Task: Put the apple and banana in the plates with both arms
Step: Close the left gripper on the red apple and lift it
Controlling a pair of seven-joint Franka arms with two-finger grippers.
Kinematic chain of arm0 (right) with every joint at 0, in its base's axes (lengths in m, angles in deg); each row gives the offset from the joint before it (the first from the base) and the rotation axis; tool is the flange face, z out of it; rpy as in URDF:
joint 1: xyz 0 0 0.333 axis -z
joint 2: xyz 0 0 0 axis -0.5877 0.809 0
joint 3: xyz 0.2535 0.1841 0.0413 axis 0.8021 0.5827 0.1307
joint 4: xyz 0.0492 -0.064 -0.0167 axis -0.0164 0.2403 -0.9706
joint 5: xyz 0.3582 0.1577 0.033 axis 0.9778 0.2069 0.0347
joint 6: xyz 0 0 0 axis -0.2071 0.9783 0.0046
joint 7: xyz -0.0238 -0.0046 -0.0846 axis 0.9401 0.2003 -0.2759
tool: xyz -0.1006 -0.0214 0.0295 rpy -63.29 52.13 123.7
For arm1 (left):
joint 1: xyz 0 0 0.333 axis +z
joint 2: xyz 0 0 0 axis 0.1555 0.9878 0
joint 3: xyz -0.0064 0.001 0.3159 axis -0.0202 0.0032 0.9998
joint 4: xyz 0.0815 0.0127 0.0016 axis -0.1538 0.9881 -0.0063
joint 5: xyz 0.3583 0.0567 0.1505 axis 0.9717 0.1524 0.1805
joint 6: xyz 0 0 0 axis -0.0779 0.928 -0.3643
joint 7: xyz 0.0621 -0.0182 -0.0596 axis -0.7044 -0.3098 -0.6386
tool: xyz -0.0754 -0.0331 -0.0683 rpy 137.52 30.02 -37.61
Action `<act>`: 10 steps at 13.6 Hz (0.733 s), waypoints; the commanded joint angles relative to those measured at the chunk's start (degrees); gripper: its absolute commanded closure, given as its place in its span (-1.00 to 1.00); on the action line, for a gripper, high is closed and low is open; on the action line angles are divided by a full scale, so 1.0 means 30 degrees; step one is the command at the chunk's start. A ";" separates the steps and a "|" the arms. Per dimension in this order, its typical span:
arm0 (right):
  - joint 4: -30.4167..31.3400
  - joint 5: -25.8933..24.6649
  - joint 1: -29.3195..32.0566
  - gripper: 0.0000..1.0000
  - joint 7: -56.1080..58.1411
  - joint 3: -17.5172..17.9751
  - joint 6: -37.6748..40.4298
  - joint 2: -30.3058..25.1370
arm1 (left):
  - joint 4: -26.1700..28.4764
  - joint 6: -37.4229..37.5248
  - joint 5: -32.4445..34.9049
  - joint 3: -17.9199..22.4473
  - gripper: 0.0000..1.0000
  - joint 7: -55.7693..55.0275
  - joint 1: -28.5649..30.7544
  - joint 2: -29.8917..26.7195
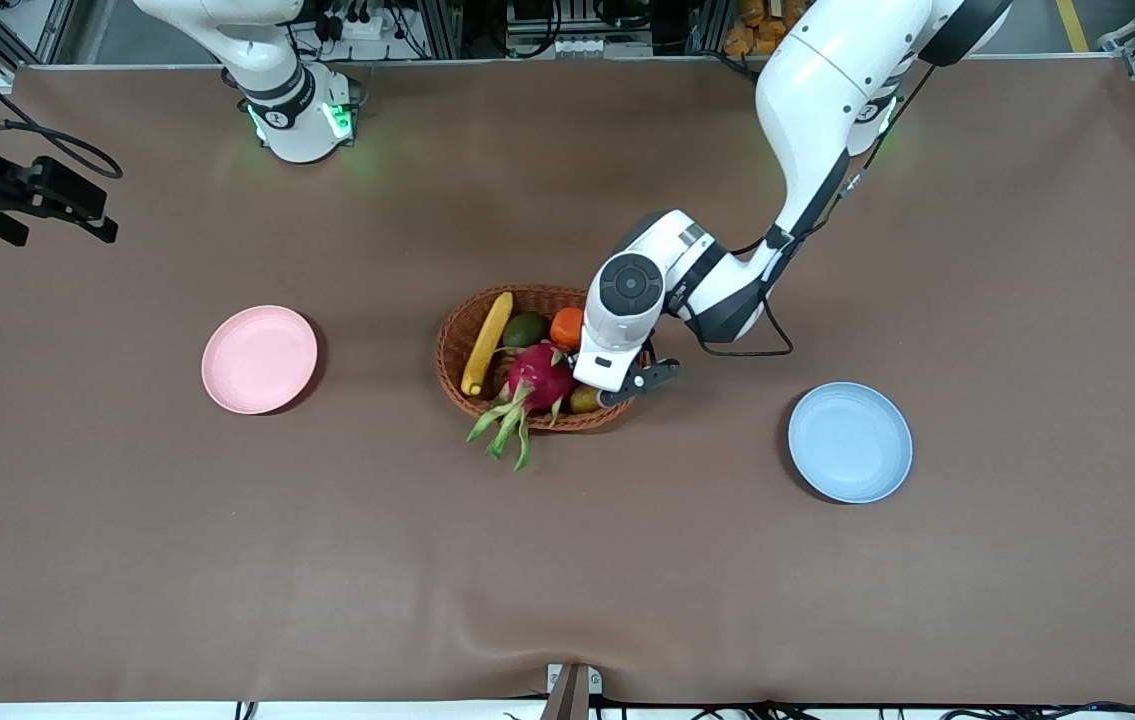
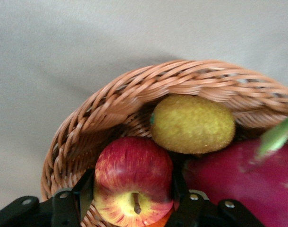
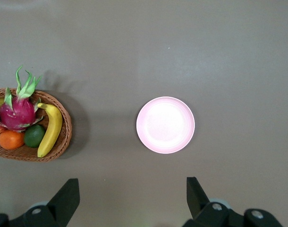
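Left gripper down in the basket around the apple; right gripper waiting high over the table.

The left gripper [image 2: 133,201] sat in the woven basket [image 1: 455,345], its fingers [image 2: 86,189] apart with one on each side of the apple [image 2: 133,182]; whether they pressed on it could not be told. The apple lay beside a kiwi [image 2: 193,124] and a dragon fruit [image 1: 539,378]. The banana [image 1: 486,343] lay in the basket at the right arm's end, next to a green fruit [image 1: 525,329] and an orange [image 1: 567,328]. The right gripper [image 3: 133,196] hung with fingers wide apart above the table, with the pink plate [image 1: 259,359] in its view. The blue plate [image 1: 850,442] lay toward the left arm's end.
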 commanded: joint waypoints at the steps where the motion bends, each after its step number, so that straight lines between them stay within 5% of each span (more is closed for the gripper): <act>1: -0.0373 -0.0303 0.0174 -1.00 -0.0054 0.0139 0.0156 0.0315 | -0.0042 0.1180 0.0310 0.0004 1.00 -0.1193 -0.0094 -0.1101; 7: -0.0344 -0.0332 -0.0060 -1.00 0.0150 0.0139 0.0186 0.0490 | -0.0071 0.4286 0.0310 0.0004 1.00 -0.0935 0.0577 -0.3561; 10: -0.0285 -0.0332 -0.0001 -1.00 0.0238 0.0139 0.0535 0.1015 | -0.0072 0.6393 0.0281 -0.0084 1.00 0.1983 0.2009 -0.4996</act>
